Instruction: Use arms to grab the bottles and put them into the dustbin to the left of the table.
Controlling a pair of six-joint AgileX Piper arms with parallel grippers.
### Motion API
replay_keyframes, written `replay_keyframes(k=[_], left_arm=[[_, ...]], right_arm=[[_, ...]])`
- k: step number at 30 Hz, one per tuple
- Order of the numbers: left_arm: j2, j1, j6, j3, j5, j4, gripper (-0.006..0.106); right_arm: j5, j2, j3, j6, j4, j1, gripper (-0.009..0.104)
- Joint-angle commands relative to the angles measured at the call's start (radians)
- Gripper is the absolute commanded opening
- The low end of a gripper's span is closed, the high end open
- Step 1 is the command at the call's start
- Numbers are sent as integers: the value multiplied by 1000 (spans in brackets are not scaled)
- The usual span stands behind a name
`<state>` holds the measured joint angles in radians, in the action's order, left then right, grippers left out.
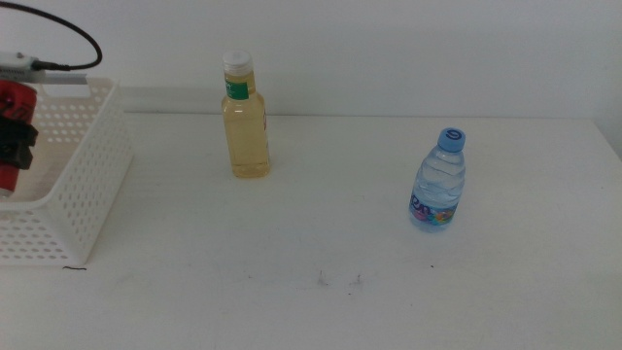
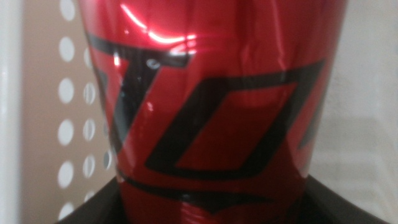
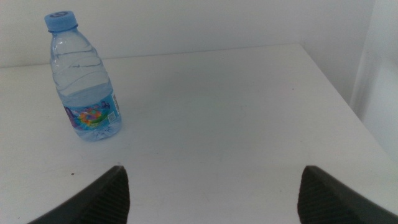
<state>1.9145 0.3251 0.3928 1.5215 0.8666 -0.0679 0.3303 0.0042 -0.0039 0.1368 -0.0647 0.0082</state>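
Observation:
My left gripper point(image 1: 16, 146) is shut on the slim red can point(image 1: 14, 99) and holds it over the inside of the white perforated dustbin point(image 1: 89, 165) at the table's left edge. In the left wrist view the red can point(image 2: 211, 106) fills the picture, with the dustbin's wall point(image 2: 65, 93) behind it. The tall bottle of yellow liquid point(image 1: 247, 122) stands upright at the back middle of the table point(image 1: 292, 233). The short water bottle with a blue cap point(image 1: 438, 182) stands upright at the right and also shows in the right wrist view point(image 3: 87, 81). My right gripper point(image 3: 211, 193) is open and empty, apart from the water bottle and out of the middle view.
A black cable point(image 1: 68, 29) loops above the dustbin at the back left. A few small dark specks point(image 1: 338, 281) lie near the table's front. The table's right edge point(image 3: 348, 106) shows in the right wrist view.

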Motion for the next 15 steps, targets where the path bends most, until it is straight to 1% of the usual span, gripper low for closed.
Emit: replay_keyframes(k=[1, 4, 7, 10, 11, 12, 14, 15], left_arm=[[6, 1, 3, 16, -55, -11, 1], [30, 1, 29, 16, -57, -11, 9], [46, 1, 29, 16, -63, -11, 23], [52, 1, 29, 16, -63, -11, 46], [54, 1, 29, 16, -63, -11, 57], [54, 1, 29, 16, -65, -11, 82], [54, 1, 26, 16, -67, -11, 94], [54, 1, 18, 16, -65, -11, 94]], right_arm=[[-13, -4, 4, -3, -7, -8, 90], [-13, -4, 4, -3, -7, -8, 90], [-13, -4, 4, -3, -7, -8, 90], [-13, -4, 4, -3, -7, -8, 90], [-13, -4, 4, -3, -7, -8, 90], [-13, -4, 4, -3, -7, -8, 90], [-13, -4, 4, -3, -7, -8, 90], [-13, -4, 4, -3, -7, -8, 90]])
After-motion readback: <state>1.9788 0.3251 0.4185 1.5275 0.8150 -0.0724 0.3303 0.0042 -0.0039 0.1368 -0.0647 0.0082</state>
